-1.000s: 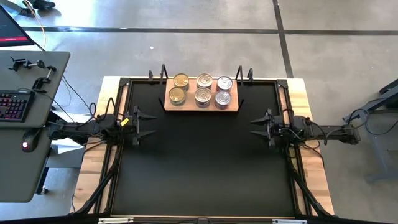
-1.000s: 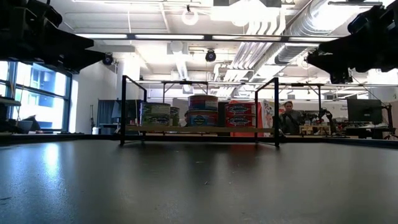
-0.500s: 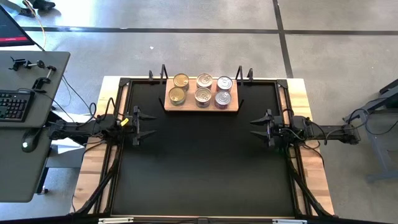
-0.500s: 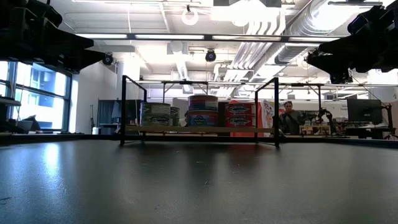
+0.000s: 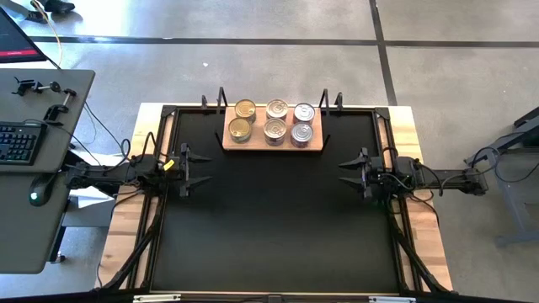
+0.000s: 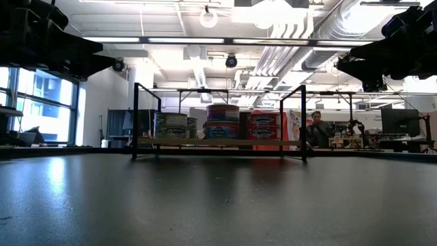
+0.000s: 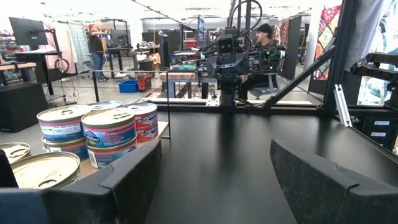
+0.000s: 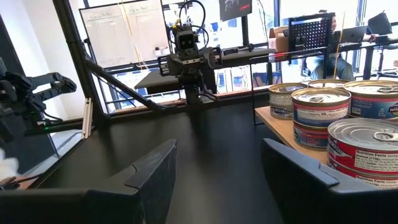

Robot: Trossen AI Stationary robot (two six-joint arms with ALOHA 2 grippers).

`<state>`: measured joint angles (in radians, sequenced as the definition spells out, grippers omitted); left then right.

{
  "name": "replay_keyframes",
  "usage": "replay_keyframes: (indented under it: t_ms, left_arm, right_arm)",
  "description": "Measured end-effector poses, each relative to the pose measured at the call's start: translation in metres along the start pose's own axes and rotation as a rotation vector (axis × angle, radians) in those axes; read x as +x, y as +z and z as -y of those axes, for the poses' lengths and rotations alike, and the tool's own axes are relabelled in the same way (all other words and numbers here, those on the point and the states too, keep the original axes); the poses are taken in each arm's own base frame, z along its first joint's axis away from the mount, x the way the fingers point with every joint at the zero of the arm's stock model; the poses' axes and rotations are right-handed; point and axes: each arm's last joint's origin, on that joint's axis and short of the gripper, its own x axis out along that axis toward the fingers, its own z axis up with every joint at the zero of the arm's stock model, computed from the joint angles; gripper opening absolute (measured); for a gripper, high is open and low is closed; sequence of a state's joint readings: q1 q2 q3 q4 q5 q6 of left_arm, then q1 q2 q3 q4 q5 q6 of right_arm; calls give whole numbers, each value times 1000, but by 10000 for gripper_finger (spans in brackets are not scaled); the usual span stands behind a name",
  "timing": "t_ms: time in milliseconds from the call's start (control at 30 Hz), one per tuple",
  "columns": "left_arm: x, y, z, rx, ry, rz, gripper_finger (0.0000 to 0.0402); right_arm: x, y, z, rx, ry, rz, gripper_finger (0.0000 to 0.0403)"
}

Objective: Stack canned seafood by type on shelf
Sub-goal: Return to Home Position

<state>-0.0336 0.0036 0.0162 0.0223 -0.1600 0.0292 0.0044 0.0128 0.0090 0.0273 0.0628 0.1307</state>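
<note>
The wooden shelf (image 5: 317, 143) stands near the table's far edge, with thin black uprights (image 6: 135, 119) at its ends. The canned seafood (image 5: 274, 129) stands on it in two rows of three: gold lids on the left, silver lids in the middle and on the right. The low view shows the tins (image 6: 222, 121) stacked two high. My left gripper (image 5: 195, 168) hovers open at the table's left side, level, with the tins (image 7: 109, 134) off to one side. My right gripper (image 5: 349, 171) hovers open at the right side, facing it, with the tins (image 8: 348, 124) beside it. Neither holds anything.
The black tabletop (image 5: 269, 227) lies bare between and in front of the grippers. A grey desk with a keyboard (image 5: 17, 143) stands to the left of the table. A person (image 6: 315, 126) sits in the room beyond the far edge.
</note>
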Motion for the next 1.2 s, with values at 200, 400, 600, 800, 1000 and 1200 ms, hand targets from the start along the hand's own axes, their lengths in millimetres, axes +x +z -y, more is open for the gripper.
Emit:
replay_keyframes:
  t_ms: [200,400,600,800,1000,1200]
  left_arm:
    - [0,0,0,0,0,0,292]
    - [0,0,0,0,0,0,292]
    - [0,0,0,0,0,0,292]
    - [0,0,0,0,0,0,292]
    - [0,0,0,0,0,0,292]
    - [0,0,0,0,0,0,292]
  right_arm:
    - [0,0,0,0,0,0,224]
    - [0,0,0,0,0,0,224]
    - [0,0,0,0,0,0,224]
    - [0,0,0,0,0,0,224]
    - [0,0,0,0,0,0,224]
    - [0,0,0,0,-1,0,224]
